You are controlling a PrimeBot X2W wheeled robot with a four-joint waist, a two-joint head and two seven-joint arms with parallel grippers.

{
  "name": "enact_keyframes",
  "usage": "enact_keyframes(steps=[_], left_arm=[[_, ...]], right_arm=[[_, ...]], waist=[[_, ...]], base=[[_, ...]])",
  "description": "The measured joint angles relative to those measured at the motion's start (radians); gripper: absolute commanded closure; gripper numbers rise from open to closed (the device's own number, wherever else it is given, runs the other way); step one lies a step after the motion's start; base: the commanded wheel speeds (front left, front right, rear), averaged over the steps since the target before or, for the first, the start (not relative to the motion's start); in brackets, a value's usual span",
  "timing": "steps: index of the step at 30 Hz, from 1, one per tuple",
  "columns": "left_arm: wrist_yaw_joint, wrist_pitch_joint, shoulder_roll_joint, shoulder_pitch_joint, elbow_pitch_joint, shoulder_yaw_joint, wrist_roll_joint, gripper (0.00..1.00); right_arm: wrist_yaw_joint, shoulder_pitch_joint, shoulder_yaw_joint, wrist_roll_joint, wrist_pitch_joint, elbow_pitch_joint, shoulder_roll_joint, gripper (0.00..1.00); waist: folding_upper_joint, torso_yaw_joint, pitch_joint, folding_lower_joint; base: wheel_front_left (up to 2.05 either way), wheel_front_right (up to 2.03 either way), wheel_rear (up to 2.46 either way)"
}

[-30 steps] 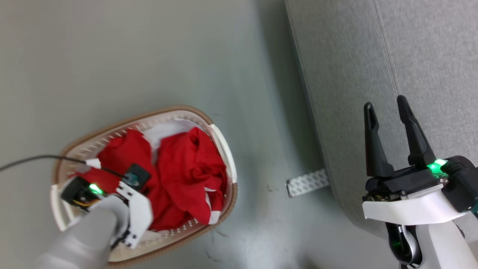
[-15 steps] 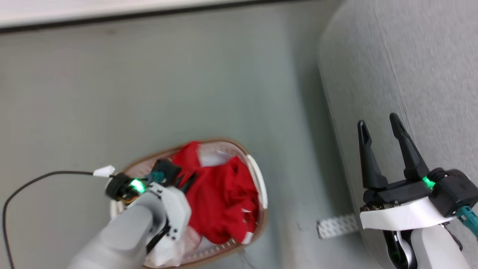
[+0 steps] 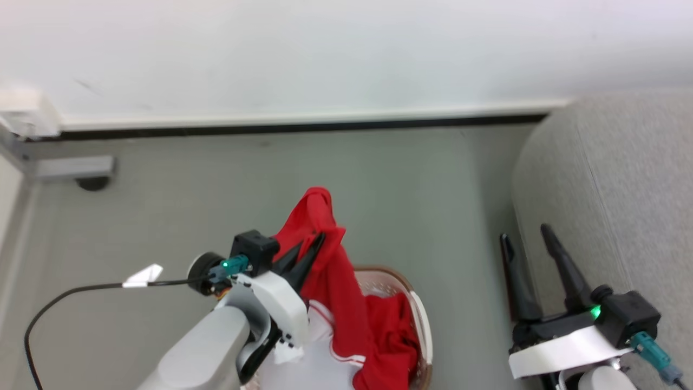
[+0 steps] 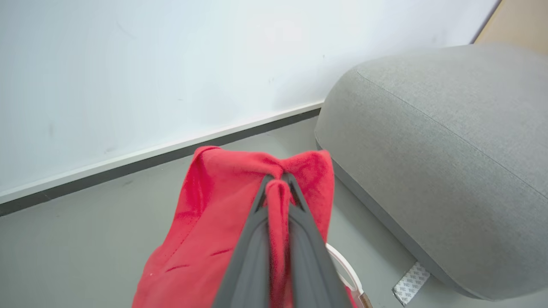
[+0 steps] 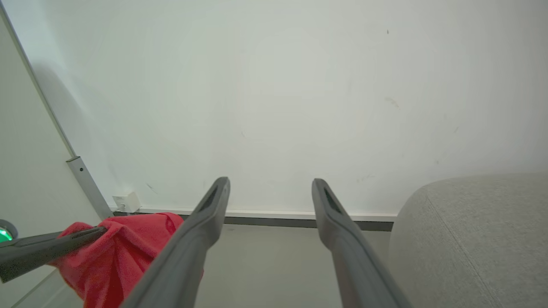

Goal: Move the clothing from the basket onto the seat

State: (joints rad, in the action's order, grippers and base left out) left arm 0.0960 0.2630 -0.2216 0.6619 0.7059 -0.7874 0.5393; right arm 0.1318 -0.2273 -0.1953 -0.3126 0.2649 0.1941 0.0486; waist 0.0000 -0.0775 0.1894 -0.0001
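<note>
My left gripper (image 3: 319,238) is shut on a bright red garment (image 3: 335,287) and holds it above the basket (image 3: 419,319), the cloth hanging down into it. In the left wrist view a fold of the red garment (image 4: 201,231) is pinched between the fingertips (image 4: 264,188). More red clothing (image 3: 392,336) and a white panel lie in the basket. The grey seat (image 3: 617,189) stands at the right. My right gripper (image 3: 525,232) is open beside the seat's edge, nothing between its fingers. The right wrist view has the right gripper (image 5: 270,184) open, with the red garment (image 5: 115,252) at the lower left.
A white wall with a dark baseboard (image 3: 303,128) runs across the back. A grey bracket (image 3: 70,168) sits at the left by the wall. A perforated white strip (image 4: 410,282) lies on the floor under the seat. A black cable (image 3: 70,303) trails from my left wrist.
My left gripper has lifted a red garment up out of the basket. The head camera has tilted up, bringing the wall into view. The right gripper stays open.
</note>
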Motion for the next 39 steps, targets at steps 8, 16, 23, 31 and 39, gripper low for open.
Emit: enact_keyframes(steps=[8, 16, 23, 31, 39], left_arm=[[0.007, 0.000, 0.015, -0.027, -0.141, 0.118, -0.018, 1.00], [0.013, 0.000, 0.027, -0.027, -0.221, 0.147, -0.021, 1.00], [-0.006, -0.018, 0.029, -0.009, -0.255, 0.145, -0.021, 1.00], [-0.009, -0.034, 0.032, -0.004, -0.278, 0.134, -0.019, 1.00], [0.005, -0.043, 0.058, -0.005, -0.308, 0.068, -0.024, 1.00]], right_arm=[[0.000, 0.033, -0.048, -0.025, 0.000, 0.032, 0.000, 0.00], [0.000, 0.077, -0.104, -0.051, 0.000, 0.059, -0.001, 0.00], [0.000, 0.083, -0.139, -0.060, 0.000, 0.061, 0.000, 0.00], [0.000, 0.057, -0.204, -0.033, 0.000, 0.083, 0.000, 0.00], [0.000, -0.066, -0.292, 0.022, 0.000, 0.254, 0.002, 0.00]], waist=[[0.0000, 0.077, -0.103, -0.0001], [0.0000, 0.125, -0.187, -0.0002], [0.0000, 0.155, -0.221, -0.0001], [0.0001, 0.181, -0.219, 0.0000], [0.0001, 0.226, -0.219, 0.0001]], base=[[0.00, 0.00, 0.00], [0.00, 0.00, 0.00], [0.00, 0.00, 0.00], [0.00, 0.00, 0.00], [0.00, 0.00, 0.00]])
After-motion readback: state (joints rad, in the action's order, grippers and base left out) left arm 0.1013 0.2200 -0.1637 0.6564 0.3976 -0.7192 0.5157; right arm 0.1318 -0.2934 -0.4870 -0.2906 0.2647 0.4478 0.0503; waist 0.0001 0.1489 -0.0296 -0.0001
